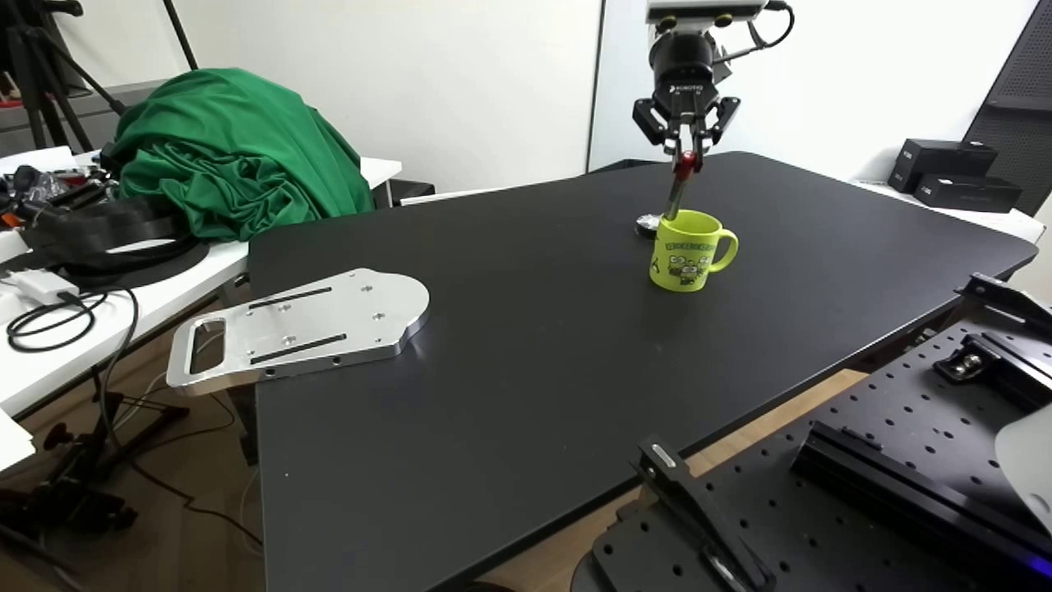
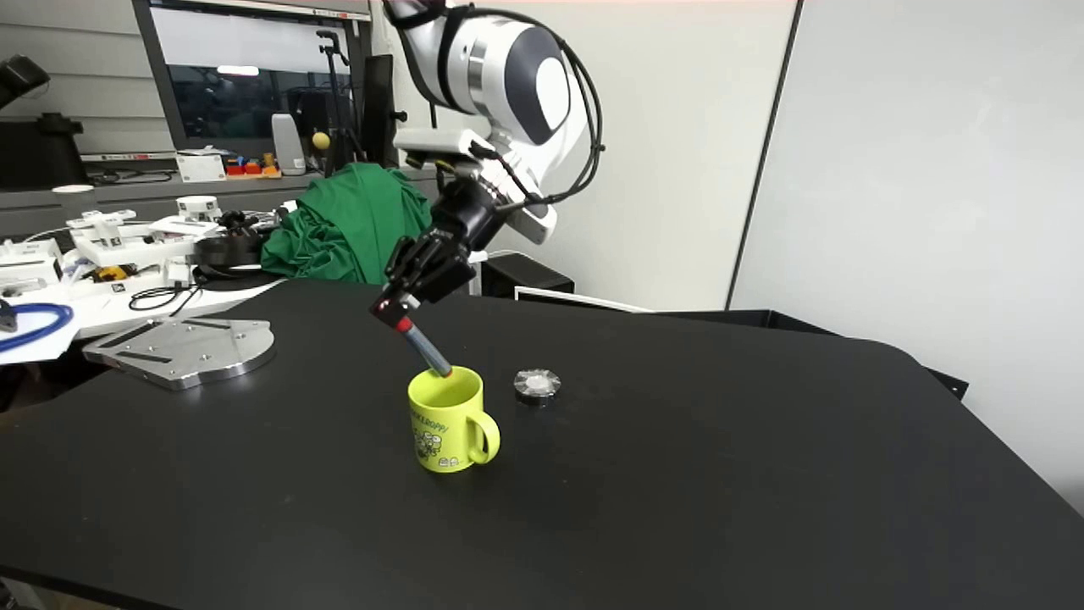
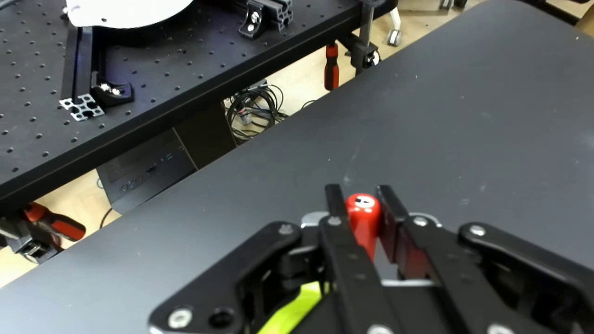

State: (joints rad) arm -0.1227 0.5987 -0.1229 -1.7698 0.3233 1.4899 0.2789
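Black, the bench [image 1: 493, 427] is backed by a white wall [image 1: 460, 82]; green cloth [image 1: 238, 148] is heaped at far left in both exterior views. A red-ended marker [image 1: 675, 196] is gripped by the jaws, tilted, its lower end held at the mouth of a yellow-green mug [image 1: 685, 255].

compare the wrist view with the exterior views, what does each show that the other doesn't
Only the wrist view: two red-and-black handles. Only the exterior views: the green cloth, the metal plate and the small round thing. Both: the black table, the gripper shut on the red-ended stick, and the yellow-green mug, a mere sliver in the wrist view.
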